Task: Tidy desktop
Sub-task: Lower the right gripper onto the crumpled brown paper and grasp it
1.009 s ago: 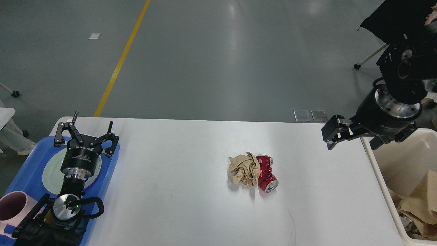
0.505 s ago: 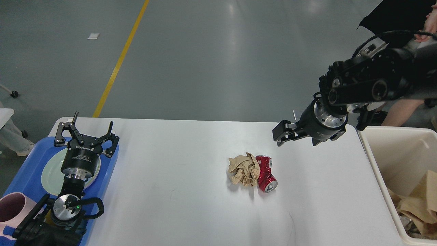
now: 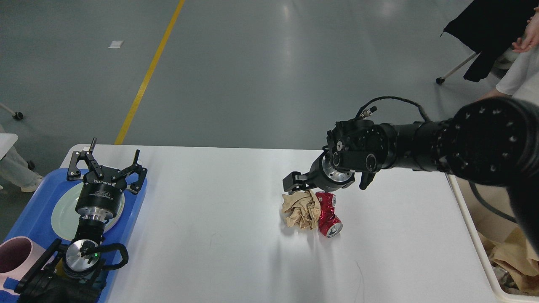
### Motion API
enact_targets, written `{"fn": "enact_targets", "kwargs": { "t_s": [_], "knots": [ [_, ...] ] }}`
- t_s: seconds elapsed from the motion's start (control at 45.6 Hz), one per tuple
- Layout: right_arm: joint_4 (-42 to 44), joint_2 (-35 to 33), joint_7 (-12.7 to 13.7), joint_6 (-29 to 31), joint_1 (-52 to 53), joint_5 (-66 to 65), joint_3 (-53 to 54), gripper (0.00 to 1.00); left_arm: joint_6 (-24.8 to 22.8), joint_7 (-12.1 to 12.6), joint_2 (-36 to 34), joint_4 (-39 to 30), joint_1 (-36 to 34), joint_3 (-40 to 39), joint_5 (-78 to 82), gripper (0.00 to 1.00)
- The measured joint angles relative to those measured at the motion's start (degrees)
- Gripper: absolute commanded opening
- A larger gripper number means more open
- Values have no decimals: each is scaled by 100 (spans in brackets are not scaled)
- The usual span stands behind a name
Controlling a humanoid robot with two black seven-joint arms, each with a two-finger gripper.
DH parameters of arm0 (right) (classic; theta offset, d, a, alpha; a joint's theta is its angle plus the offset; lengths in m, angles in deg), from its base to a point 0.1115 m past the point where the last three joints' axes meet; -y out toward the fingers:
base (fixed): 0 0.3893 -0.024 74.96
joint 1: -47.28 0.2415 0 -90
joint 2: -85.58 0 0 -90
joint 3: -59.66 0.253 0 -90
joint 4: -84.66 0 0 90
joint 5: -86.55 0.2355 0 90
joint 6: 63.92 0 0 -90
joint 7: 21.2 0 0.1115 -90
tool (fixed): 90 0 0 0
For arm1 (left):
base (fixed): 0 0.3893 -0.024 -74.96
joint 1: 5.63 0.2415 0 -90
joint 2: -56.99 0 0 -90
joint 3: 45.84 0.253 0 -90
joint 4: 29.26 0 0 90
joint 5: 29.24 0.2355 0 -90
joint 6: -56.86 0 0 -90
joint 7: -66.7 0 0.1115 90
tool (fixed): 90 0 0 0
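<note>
The white desktop (image 3: 210,244) carries a crumpled brown paper ball (image 3: 300,210) and, touching its right side, a crushed red can (image 3: 329,215), both near the middle. My right arm reaches in from the right, and its gripper (image 3: 294,183) hangs just above the far edge of the paper. It is seen side-on and dark, but it is open. My left gripper (image 3: 111,158) is open and empty, pointing away over the blue tray (image 3: 29,219) at the left.
The blue tray holds a pale green plate (image 3: 61,216) and a pink cup (image 3: 14,252). A cream bin (image 3: 473,240) with brown paper inside stands at the table's right edge. A person (image 3: 520,75) stands at the far right.
My right arm has swung left from over the cream bin and come down to the paper ball and can. The left arm, paper and can have not moved.
</note>
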Motion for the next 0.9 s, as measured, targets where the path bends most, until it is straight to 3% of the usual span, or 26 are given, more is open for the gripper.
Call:
{"fn": "enact_targets", "kwargs": {
  "t_s": [0.263, 0.79, 0.899],
  "knots": [
    [851, 374, 192, -302, -971, -600, 78, 100, 0, 0, 0, 0, 0, 0, 0, 97],
    [1503, 362, 206, -935, -1924, -809, 231, 100, 0, 0, 0, 0, 0, 0, 0, 97],
    [1506, 358, 202, -989, -1939, -808, 286, 84, 0, 0, 0, 0, 0, 0, 0, 97]
  ]
}}
